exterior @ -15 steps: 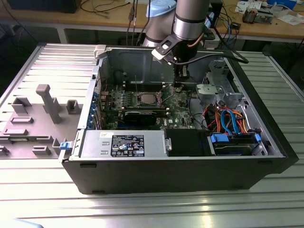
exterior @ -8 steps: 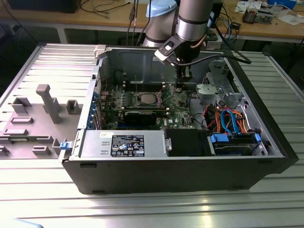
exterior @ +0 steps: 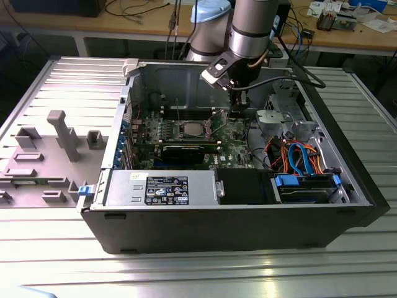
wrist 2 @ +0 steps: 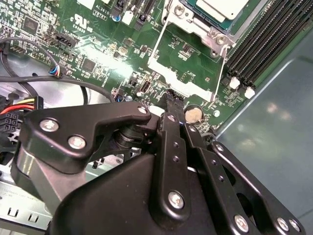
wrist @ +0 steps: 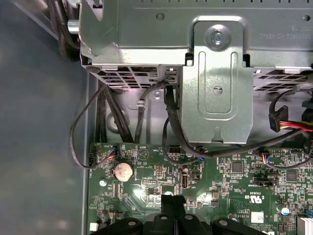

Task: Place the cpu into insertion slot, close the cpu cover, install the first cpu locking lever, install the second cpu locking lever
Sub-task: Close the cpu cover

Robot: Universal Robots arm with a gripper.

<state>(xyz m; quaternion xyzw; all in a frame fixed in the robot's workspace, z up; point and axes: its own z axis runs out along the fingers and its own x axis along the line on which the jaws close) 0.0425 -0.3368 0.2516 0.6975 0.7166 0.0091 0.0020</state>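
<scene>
Over the open computer case [exterior: 217, 223], the arm [exterior: 251, 25] is being held upright, wrist pointing straight down. At the motherboard's [wrist 2: 98, 54] edge on the exterior view's right, the gripper [exterior: 237, 115] is being held narrow, fingers [wrist 2: 168, 127] pressed together. Insertion slot [wrist 2: 193, 19], mid-board, is being presented flat, facing upward, cpu [wrist 2: 222, 6] inside.

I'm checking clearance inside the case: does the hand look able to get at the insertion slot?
Probably yes: the hand hangs beside the insertion slot, though the open cpu cover stands between them.
</scene>
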